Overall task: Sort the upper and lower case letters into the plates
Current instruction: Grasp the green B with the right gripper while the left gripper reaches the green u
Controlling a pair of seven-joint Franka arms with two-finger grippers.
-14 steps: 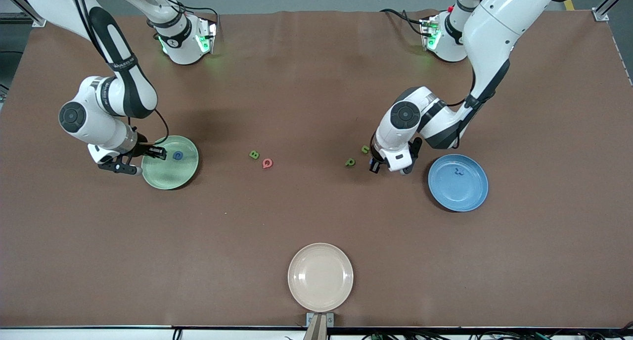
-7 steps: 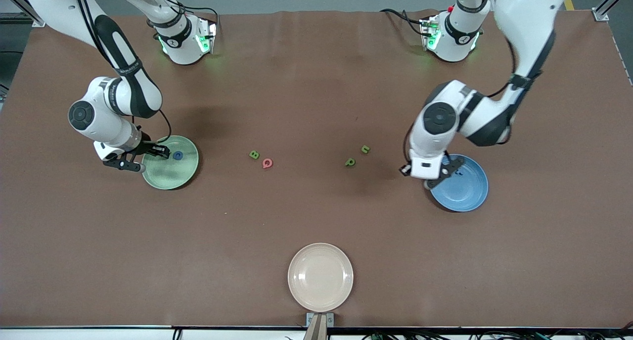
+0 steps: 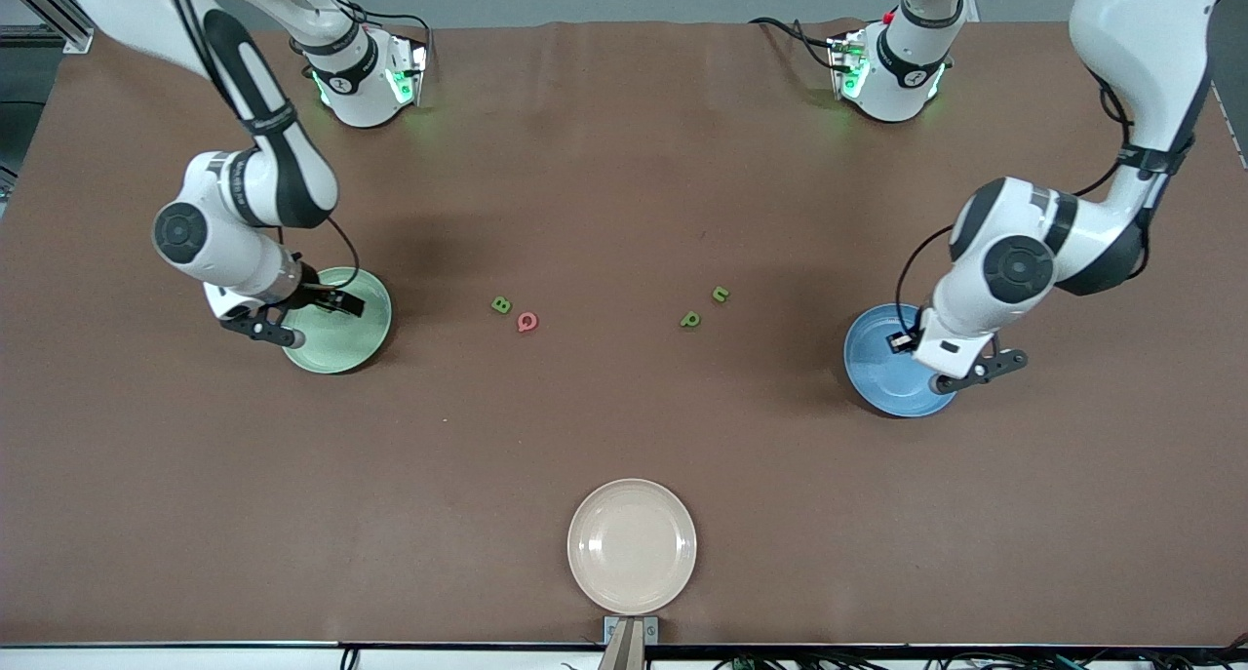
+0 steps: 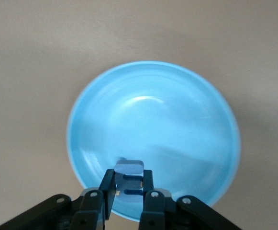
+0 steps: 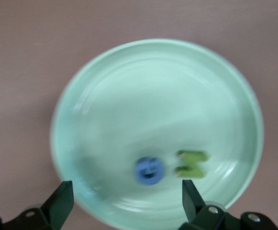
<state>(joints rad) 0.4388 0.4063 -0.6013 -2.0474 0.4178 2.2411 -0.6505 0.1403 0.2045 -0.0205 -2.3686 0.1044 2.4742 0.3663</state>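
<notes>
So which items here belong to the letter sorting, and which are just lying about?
Job: green plate, blue plate, loose letters B, Q, p, u, two letters in the green plate, blue letter in the left hand.
Idle: beige plate.

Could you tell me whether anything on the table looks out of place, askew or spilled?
Nothing stands out. Four letters lie loose on the table between the green plate and blue plate, simply unsorted. The cream plate sits bare nearest the front camera.
</notes>
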